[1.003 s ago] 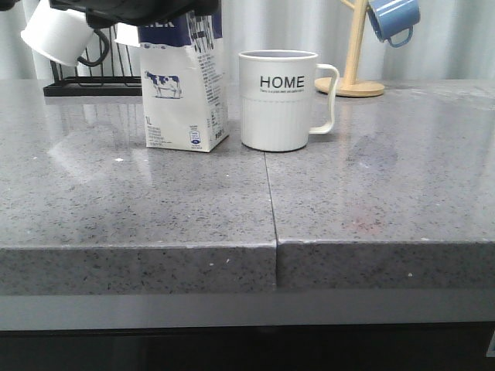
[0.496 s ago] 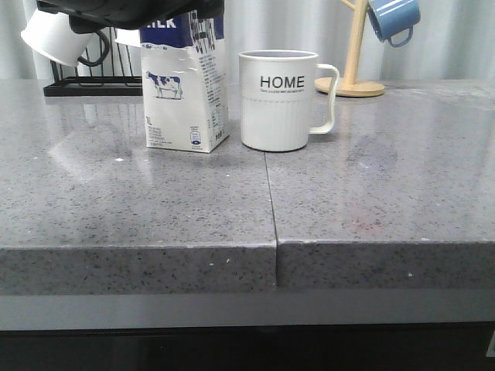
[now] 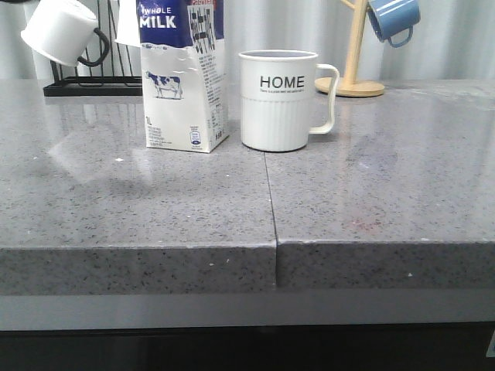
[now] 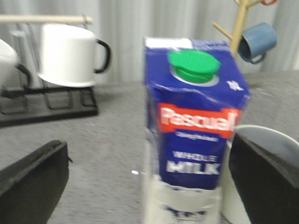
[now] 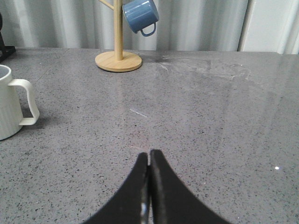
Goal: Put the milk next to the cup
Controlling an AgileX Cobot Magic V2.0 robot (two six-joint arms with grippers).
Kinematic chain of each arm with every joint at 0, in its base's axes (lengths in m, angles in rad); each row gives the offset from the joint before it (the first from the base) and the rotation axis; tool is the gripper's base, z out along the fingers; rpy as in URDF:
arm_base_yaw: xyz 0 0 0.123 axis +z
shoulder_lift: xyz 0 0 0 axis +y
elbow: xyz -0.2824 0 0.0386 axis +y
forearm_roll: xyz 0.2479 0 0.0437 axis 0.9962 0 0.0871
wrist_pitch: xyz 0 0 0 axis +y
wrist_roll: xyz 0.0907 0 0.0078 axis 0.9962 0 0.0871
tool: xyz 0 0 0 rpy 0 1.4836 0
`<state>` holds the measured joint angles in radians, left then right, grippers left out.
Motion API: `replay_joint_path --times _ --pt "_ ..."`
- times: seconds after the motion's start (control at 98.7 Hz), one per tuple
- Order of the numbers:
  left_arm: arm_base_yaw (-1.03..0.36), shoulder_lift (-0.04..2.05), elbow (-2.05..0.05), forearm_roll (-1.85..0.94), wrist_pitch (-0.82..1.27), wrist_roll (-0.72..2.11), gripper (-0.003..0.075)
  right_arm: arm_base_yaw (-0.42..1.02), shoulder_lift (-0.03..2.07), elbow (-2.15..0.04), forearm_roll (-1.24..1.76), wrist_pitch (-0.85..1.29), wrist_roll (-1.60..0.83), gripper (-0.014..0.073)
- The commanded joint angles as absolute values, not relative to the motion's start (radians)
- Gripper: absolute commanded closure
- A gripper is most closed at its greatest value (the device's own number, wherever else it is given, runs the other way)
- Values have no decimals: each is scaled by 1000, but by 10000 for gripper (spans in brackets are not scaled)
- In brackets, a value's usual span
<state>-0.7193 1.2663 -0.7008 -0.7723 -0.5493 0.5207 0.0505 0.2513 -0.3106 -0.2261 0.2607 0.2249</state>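
Your left gripper (image 4: 149, 186) is spread wide: its 2 dark fingers (image 4: 32, 182) stand well apart on either side of the milk (image 4: 194, 135) and touch neither face of it. Your right gripper (image 5: 149, 186) has its 2 fingers pressed together, holding nothing, high over bare counter (image 5: 210, 116).

In the front view the milk (image 3: 184, 77) stands upright on the counter (image 3: 155, 209), just left of the cup (image 3: 278, 100), with a narrow gap between them. The carton has a green cap (image 4: 194, 65) on its blue top. The cup's handle (image 3: 329, 100) points right, away from the carton.

Behind the milk you have a black rack (image 3: 93, 77) with a white mug (image 3: 58, 31) hanging from it. At the far right stands a wooden mug tree (image 3: 356, 54) carrying 1 blue mug (image 3: 393, 19).
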Motion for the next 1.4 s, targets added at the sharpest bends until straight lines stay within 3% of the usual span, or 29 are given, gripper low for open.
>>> replay_joint_path --times 0.0,0.365,0.598,0.699,0.912,1.297,1.388 --pt "-667 1171 -693 -694 -596 515 48 44 256 -339 -242 191 220 662" --pt "-306 898 -655 -634 -335 513 50 44 256 -339 -242 191 220 662" --pt "-156 741 -654 -616 -130 508 50 44 256 -339 -242 191 220 662" --pt "-97 683 -639 -425 -49 301 50 44 256 -339 -242 191 220 662" --pt "-79 570 -529 -138 -15 -21 50 44 256 -339 -242 191 220 662" --pt "-79 258 -302 -132 30 -66 50 44 256 -339 -242 191 220 662" --pt "-79 198 -272 -132 30 -66 93 44 256 -339 -242 191 220 662"
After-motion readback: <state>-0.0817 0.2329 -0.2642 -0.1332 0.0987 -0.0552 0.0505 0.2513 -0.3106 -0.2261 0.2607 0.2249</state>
